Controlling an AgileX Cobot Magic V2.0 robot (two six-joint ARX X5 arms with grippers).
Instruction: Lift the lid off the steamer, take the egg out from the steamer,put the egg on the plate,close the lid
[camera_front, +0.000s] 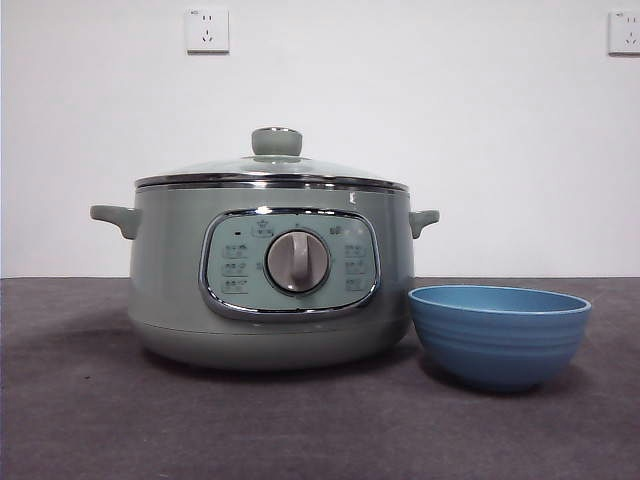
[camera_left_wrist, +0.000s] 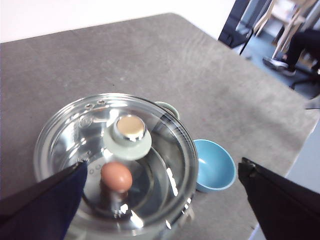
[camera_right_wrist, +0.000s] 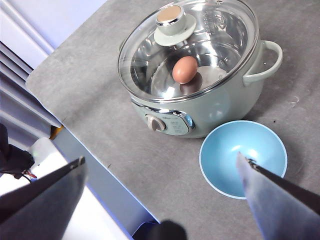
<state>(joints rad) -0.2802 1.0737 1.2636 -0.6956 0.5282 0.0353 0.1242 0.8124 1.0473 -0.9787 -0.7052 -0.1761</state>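
On grey table (camera_front: 80, 420): steamer (camera_front: 160, 280) (white wall (camera_front: 450, 120) behind).

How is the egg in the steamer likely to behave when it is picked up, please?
The egg looks smooth and rounded, so it may slip in a grip. It is probably fragile, so squeeze gently. Released on the plate, whose inside is curved, it would likely roll toward the middle.

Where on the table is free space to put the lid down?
Bare table lies in front of the steamer and on its side away from the plate, and behind it in the left wrist view. It is crowded only where the plate sits close beside the steamer.
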